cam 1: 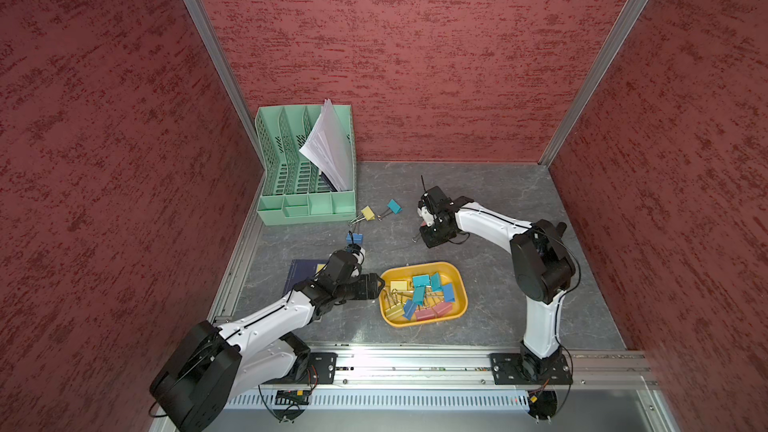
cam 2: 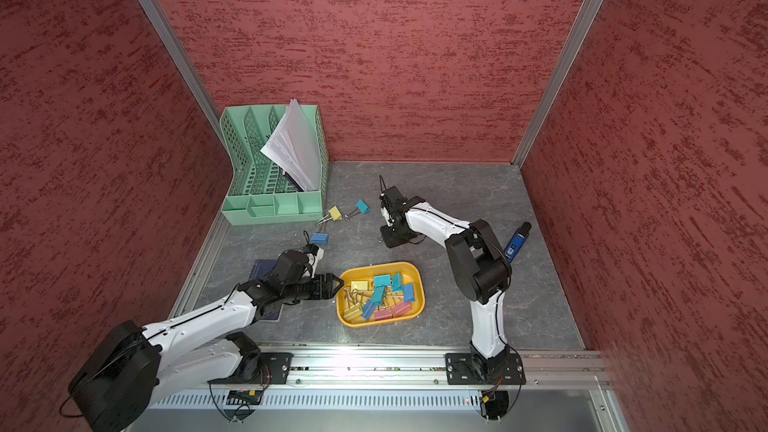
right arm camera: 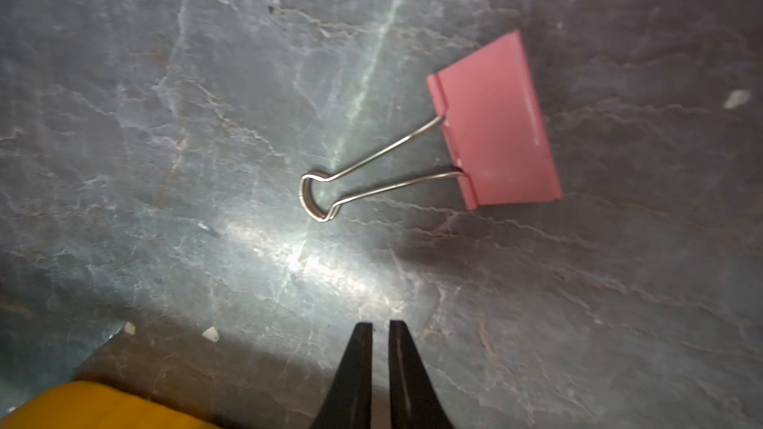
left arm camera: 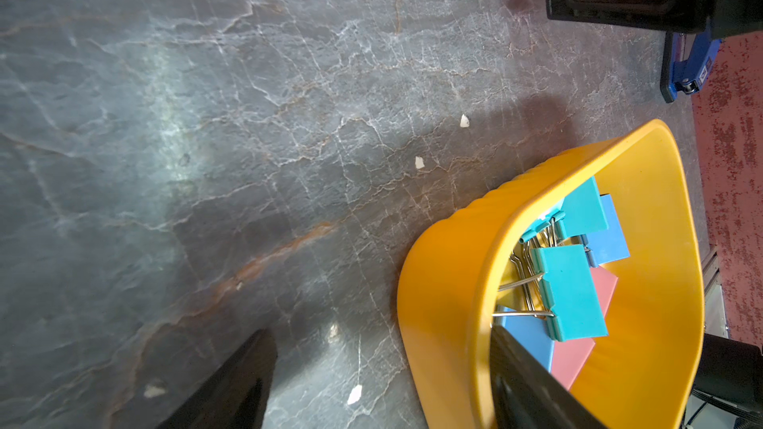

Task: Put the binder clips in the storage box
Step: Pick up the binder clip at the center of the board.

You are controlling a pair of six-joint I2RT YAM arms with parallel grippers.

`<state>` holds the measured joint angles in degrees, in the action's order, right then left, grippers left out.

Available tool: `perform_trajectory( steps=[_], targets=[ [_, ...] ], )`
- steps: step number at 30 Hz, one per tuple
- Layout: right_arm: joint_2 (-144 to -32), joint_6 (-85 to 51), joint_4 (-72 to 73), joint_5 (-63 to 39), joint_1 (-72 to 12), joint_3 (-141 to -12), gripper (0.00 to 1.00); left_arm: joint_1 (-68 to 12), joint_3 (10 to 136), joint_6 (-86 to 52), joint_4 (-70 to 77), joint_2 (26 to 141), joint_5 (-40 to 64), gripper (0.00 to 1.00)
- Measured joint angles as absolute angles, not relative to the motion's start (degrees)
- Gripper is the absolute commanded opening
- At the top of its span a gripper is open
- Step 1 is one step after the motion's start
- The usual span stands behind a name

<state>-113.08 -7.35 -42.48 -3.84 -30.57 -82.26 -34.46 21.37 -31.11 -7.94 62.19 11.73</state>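
- Grey marbled tabletop (cam 1: pixel 498 184) hemmed by dark red walls; the yellow storage box (cam 1: pixel 424 295) sits near the front rail between the two arm bases, with most of the binder clips (cam 1: pixel 422 281) heaped inside it.
- Four clips lie outside, all on the box's far side: a pink clip (right arm camera: pixel 495 121) beyond the middle of its far edge, a blue clip (cam 1: pixel 354 238) beyond its far left corner, and a yellow clip (cam 1: pixel 368 213) and teal clip (cam 1: pixel 394 205) further out.
- Right gripper (right arm camera: pixel 382 328) hangs above the pink clip with its jaws pressed almost together and nothing between them. The clip lies flat and untouched, its wire handles (right arm camera: pixel 305 192) pointing roughly back toward the box.
- Left gripper (cam 1: pixel 379 283) is spread wide and empty, its tips at the box's left rim.
- Step in hand, as I judge it: picking up the pink clip.
- Spread the jaws before descending; shut as they are, they would only push the clip across the smooth top.
- Centre over the pink body, not the thin flat wires, go low, and close slowly: the wedge may squirt out.
- Lift clear of the rim and enter from the box's far right side, away from the left gripper; release low over the heap.
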Motion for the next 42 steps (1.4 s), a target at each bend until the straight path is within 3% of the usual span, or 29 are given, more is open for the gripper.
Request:
perform_trajectory(
  steps=[9, 20, 31, 34, 42],
  targets=[
    [-119.2, -8.6, -43.0, 1.5, -28.6, -86.0, 0.13, -34.5, 21.4, -31.1, -8.0, 62.2, 11.7, 0.82],
    [-128.4, -8.0, -45.9, 5.0, -26.8, -100.6, 0.15, -34.5, 21.4, -31.1, -8.0, 62.2, 11.7, 0.82],
    [-132.8, -8.6, -45.2, -0.9, -26.7, -108.9, 0.39, -34.5, 21.4, -31.0, -8.0, 62.2, 11.7, 0.82],
    [-132.7, -9.6, -44.7, -1.2, -26.7, -108.9, 0.53, -34.5, 21.4, -31.0, -8.0, 62.2, 11.7, 0.82],
    [-123.9, -12.8, -38.7, -5.4, -26.4, -96.4, 0.72, -34.5, 21.4, -31.0, -8.0, 62.2, 11.7, 0.83]
  ],
)
